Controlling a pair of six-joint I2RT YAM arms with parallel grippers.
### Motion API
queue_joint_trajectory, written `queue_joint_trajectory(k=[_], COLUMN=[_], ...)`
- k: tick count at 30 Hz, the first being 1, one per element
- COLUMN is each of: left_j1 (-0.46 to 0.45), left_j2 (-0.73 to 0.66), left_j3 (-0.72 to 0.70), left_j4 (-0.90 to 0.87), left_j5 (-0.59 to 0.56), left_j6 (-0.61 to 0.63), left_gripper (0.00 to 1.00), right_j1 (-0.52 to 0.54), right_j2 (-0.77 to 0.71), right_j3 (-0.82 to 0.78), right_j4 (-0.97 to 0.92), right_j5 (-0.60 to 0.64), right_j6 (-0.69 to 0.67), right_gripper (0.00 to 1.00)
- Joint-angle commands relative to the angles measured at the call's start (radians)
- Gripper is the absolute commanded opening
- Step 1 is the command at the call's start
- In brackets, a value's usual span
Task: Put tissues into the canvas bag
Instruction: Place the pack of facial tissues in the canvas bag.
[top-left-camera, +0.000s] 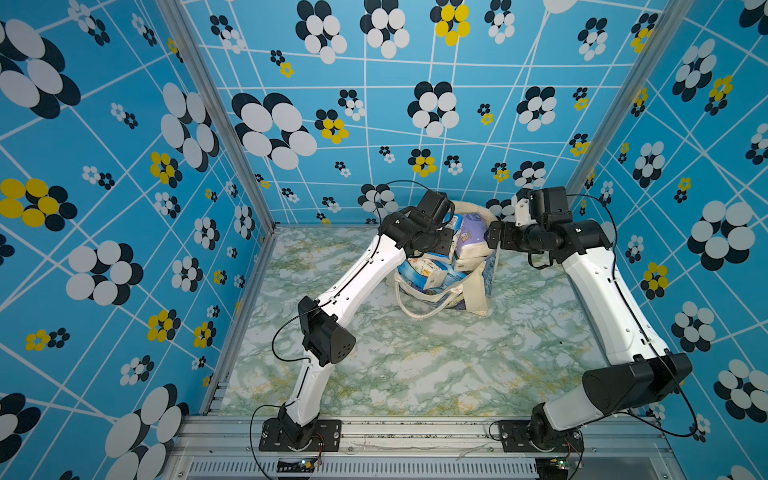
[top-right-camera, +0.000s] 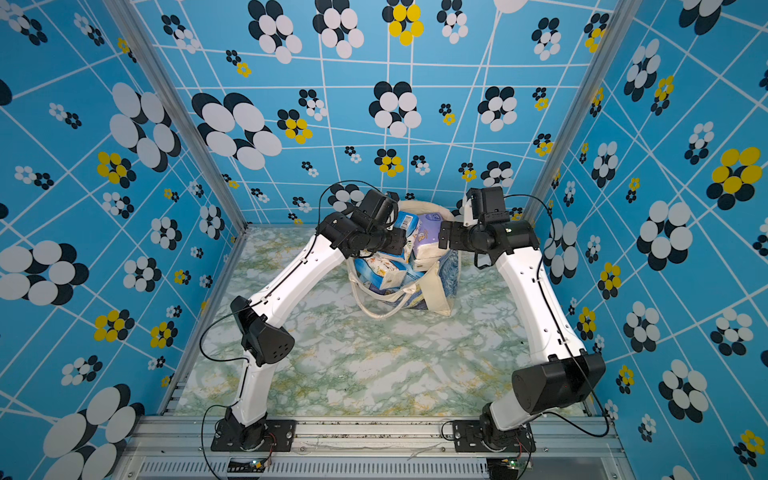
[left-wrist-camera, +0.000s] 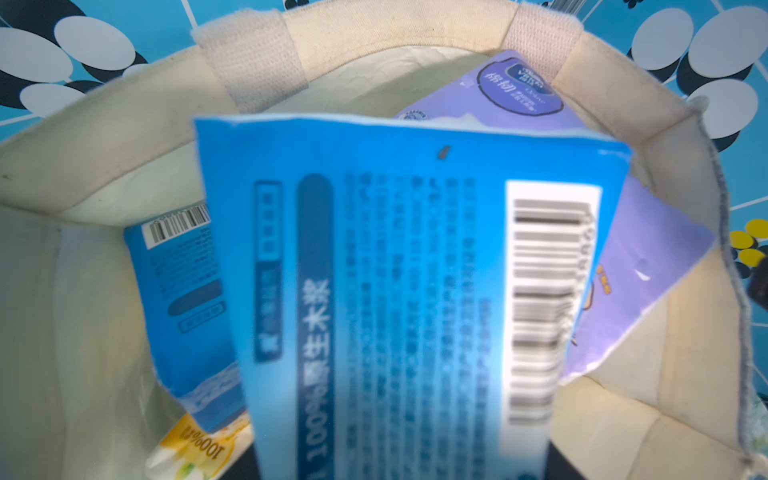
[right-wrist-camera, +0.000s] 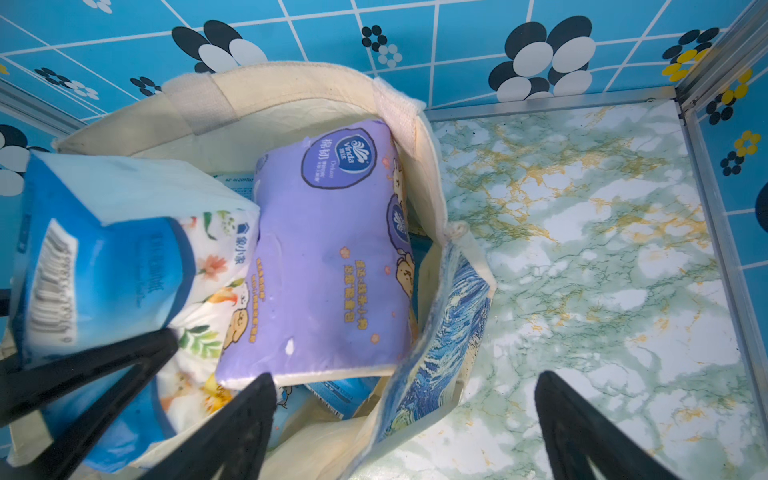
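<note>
In a top view our left gripper (top-left-camera: 445, 240) hovers over the canvas bag (top-left-camera: 478, 291) on the counter (top-left-camera: 415, 365); left wrist: a blue tissue pack (left-wrist-camera: 395, 291) tilts above its mouth, hold untellable; right wrist: our right gripper (right-wrist-camera: 405, 376) gapes empty; we should release low, inside the rim.

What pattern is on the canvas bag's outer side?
A blue swirling painting print on the canvas bag, clearest in the right wrist view.

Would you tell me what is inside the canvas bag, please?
The canvas bag holds a lilac pack, a blue pack, a white floral pack and blue packs lower down. Its bottom is hidden.
</note>
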Motion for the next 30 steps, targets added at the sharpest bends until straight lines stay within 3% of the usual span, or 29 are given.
queue_joint_trajectory(k=[1, 5, 9, 15, 22, 25, 27, 30], left_j1=[-0.012, -0.002, 0.021, 0.059, 0.122, 0.167, 0.197, 0.212], left_j2=[0.023, 0.019, -0.023, -0.125, -0.207, -0.204, -0.194, -0.190], left_j3=[0.054, 0.055, 0.044, 0.041, 0.035, 0.017, 0.002, -0.044], left_j4=[-0.086, -0.109, -0.068, 0.007, -0.066, -0.130, -0.165, -0.157], left_j5=[-0.058, 0.002, 0.110, 0.147, 0.109, 0.105, 0.127, 0.131], left_j6=[0.007, -0.016, -0.040, -0.032, -0.002, 0.006, 0.006, 0.017], left_gripper=[0.76, 0.99, 0.99, 1.00, 0.88, 0.71, 0.50, 0.45], right_j1=[-0.007, -0.011, -0.015, -0.023, -0.027, -0.029, -0.029, -0.029], right_j2=[0.030, 0.059, 0.081, 0.082, 0.091, 0.093, 0.093, 0.089], right_j3=[0.019, 0.039, 0.056, 0.054, 0.068, 0.070, 0.068, 0.059], right_j4=[0.028, 0.029, 0.028, 0.049, 0.054, 0.057, 0.058, 0.059], right_j5=[-0.039, -0.061, -0.066, -0.098, -0.118, -0.123, -0.126, -0.126], right_j6=[0.006, 0.007, 0.010, 0.024, 0.030, 0.036, 0.040, 0.044], right_gripper=[0.99, 0.99, 0.99, 0.99, 0.99, 0.99, 0.99, 0.98])
